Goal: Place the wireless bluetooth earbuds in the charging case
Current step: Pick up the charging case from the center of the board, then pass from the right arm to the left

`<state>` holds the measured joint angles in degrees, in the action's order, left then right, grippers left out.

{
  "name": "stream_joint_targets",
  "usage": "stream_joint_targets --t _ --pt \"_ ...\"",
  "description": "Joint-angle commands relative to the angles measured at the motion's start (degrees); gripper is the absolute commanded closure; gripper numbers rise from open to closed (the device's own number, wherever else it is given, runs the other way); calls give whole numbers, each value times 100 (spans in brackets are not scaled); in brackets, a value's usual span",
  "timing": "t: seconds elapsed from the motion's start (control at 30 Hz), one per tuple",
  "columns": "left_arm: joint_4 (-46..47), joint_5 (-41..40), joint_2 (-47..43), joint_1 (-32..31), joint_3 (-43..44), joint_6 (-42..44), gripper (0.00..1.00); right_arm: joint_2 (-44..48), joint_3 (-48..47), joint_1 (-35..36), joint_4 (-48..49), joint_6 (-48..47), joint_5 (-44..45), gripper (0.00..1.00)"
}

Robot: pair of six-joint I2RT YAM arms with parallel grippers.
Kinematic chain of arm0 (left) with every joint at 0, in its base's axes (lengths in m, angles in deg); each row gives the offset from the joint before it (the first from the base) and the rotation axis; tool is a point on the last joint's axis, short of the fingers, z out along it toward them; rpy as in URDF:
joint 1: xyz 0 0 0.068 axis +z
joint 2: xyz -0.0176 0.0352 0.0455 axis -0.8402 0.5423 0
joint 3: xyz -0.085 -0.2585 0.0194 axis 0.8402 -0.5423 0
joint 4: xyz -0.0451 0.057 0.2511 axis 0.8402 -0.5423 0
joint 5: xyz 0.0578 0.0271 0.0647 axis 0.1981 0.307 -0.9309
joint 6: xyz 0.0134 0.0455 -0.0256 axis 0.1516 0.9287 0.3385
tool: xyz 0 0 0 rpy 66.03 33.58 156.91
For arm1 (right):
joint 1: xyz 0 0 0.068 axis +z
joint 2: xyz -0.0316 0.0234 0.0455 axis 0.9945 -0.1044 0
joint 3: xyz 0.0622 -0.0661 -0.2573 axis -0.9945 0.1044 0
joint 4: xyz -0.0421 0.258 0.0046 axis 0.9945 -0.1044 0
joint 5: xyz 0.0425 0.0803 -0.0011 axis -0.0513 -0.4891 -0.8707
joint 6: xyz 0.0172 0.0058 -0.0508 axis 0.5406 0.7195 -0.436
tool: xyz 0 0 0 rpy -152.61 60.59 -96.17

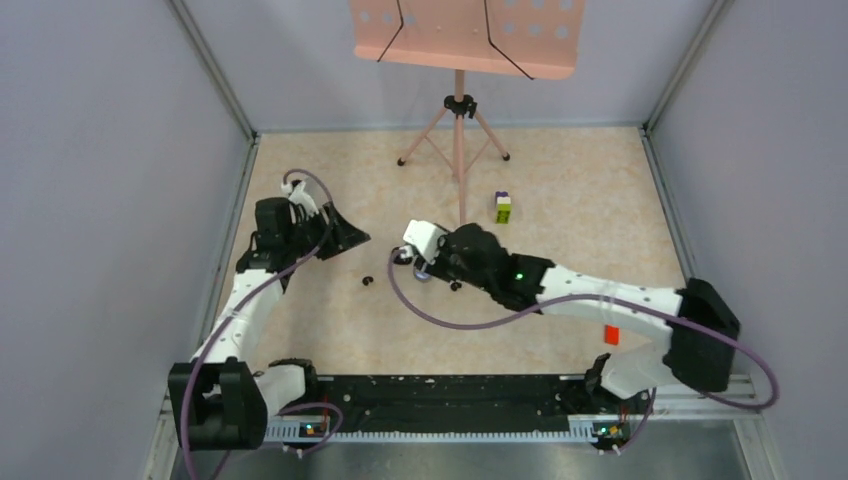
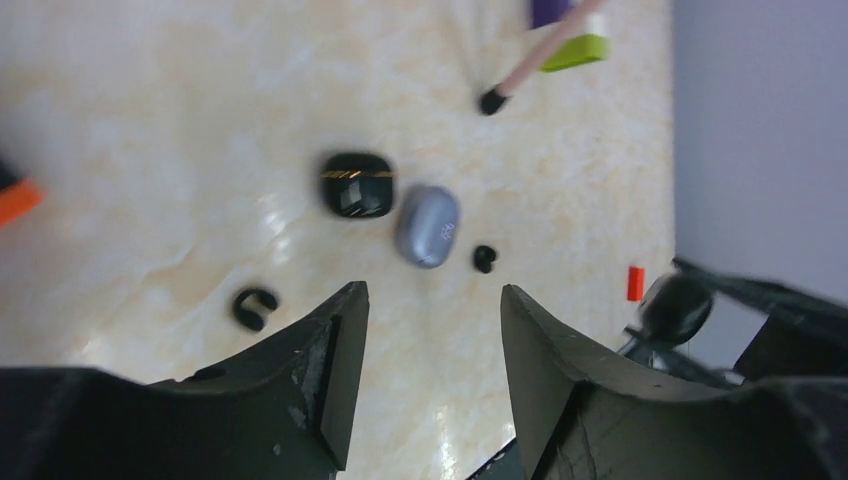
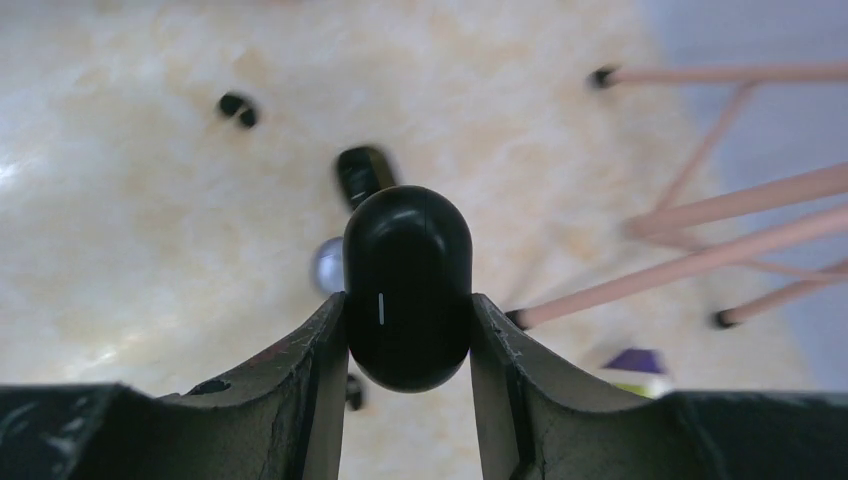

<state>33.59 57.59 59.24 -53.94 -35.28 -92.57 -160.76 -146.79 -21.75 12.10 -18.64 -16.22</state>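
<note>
Earbuds point(image 2: 484, 259) point(image 2: 255, 308), two black, lie near two cases point(image 2: 357, 185) point(image 2: 428, 226); right gripper point(image 3: 408, 302) clamps another case point(image 3: 408, 245).

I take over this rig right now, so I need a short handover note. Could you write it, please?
Left end effector: open, empty, above the table.
Right end effector: shut on a black oval case, which looks closed.
On the table: a black earbud, a smaller black earbud, a second black case, a pale purple case.
Done: case gripped. Left: open it, insert earbuds.
</note>
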Motion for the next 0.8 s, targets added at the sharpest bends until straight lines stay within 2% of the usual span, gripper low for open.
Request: stream_joint_targets --t 0.0,0.17,0.27,0.37,0.6,0.77 --pt "1474 977 -461 -627 947 521 42 1224 389 -272 1394 -2199 -251 72" --pt "1800 1166 -389 -1553 1774 1381 41 1714 583 -353 1989 -3302 -340 71" --pt "2195 1290 -232 -1914 1911 1531 41 1775 707 -354 2292 -3681 -369 71" --pt "2399 1388 -72 -2186 1967 1624 41 1720 701 -350 2484 -3824 -276 71" --pt "2206 1398 214 -2621 2081 1863 41 1660 508 -353 2500 -3944 -289 71" --pt "2328 1475 417 -2794 2177 1883 48 1672 543 -338 2527 -4091 -370 70"
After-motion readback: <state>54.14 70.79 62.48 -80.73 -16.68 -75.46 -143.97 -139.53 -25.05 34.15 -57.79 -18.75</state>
